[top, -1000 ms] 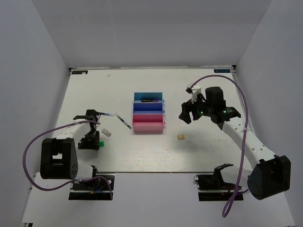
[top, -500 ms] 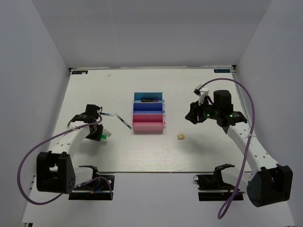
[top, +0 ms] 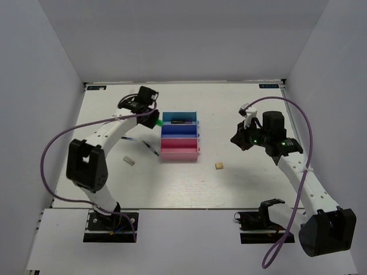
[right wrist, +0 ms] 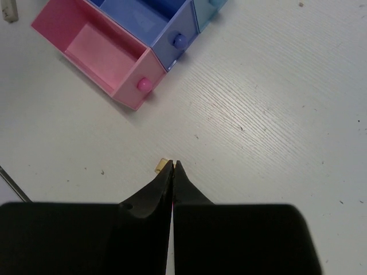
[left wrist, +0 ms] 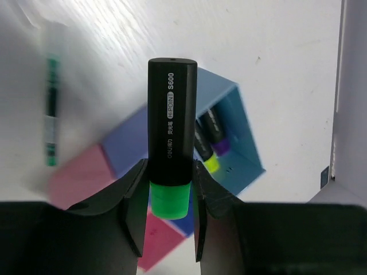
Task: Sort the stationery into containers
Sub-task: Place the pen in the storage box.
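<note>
Left tool is clamped on the black plastic highlighter with the green cap, pinching where cap meets barrel, up in the air just beside the teal plastic tray. Looks light, rigid, kinda slick, so a mid-barrel pinch seems safer. Right tool is closed on nothing, over the desk near the tiny tan cube.

Green-capped marker, cap half hidden inside the left gripper, yellow-capped marker and purple-capped marker with only their far ends hidden, thin pen blurred to a streak, tan cube partly behind the closed right gripper, teal tray cut by the top edge.
</note>
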Controlling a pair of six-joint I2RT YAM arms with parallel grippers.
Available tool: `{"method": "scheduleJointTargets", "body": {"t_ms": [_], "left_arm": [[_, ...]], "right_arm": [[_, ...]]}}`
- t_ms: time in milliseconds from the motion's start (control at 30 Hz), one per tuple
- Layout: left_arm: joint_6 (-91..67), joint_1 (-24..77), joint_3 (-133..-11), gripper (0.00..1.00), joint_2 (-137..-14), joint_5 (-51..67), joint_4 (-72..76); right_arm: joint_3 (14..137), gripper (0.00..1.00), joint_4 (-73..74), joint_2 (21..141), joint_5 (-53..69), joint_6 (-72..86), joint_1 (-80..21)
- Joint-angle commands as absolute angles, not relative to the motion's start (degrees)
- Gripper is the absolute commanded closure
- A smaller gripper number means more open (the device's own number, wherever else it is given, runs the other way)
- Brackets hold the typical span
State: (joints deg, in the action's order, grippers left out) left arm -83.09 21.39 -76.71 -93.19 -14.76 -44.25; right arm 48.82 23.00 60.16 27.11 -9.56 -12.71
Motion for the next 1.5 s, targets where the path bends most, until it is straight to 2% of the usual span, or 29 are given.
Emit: {"method": "scheduleJointTargets", "body": {"t_ms": [0,133,300,900,1100,1167,1367,1400,1467], "left_arm": [[-87.70,25.04,-87.40,1.00,-99.97,-17.48,-43.77],[-90.96,28.55,-95.16,1.00,-107.81,-19.68,-43.07],[-93.51,30.58,-98.43,1.00,-113.10,-21.27,-40.96],[-98.08,34.01,-99.32,1.00,-117.51,-26.81,-39.20],[-98.53,34.28,-98.44,0.85,-117.51,-26.98,-39.29],[-98.61,34.37,-98.44,0.76,-117.69,-27.16,-39.64],[-98.52,34.63,-98.53,0.63,-117.60,-27.07,-40.34],[-98.53,34.72,-98.53,0.58,-117.60,-27.16,-40.34],[-98.53,34.80,-98.09,0.58,-117.25,-27.25,-40.43]], "right_arm": [[47.38,1.00,22.76,57.75,26.02,-8.97,-12.39],[46.23,1.00,23.12,57.40,25.32,-8.96,-12.04],[45.70,1.00,22.68,56.69,25.40,-8.88,-10.81],[44.74,1.00,22.77,56.34,28.74,-8.61,-7.30],[44.74,1.00,22.94,56.34,30.06,-8.35,-6.42],[44.82,1.00,22.94,56.34,30.41,-8.26,-5.98],[44.82,1.00,23.29,56.34,31.38,-8.17,-4.75],[44.82,1.00,23.29,56.42,31.38,-8.17,-4.66],[44.91,1.00,23.38,56.34,31.64,-8.00,-4.40]]}}
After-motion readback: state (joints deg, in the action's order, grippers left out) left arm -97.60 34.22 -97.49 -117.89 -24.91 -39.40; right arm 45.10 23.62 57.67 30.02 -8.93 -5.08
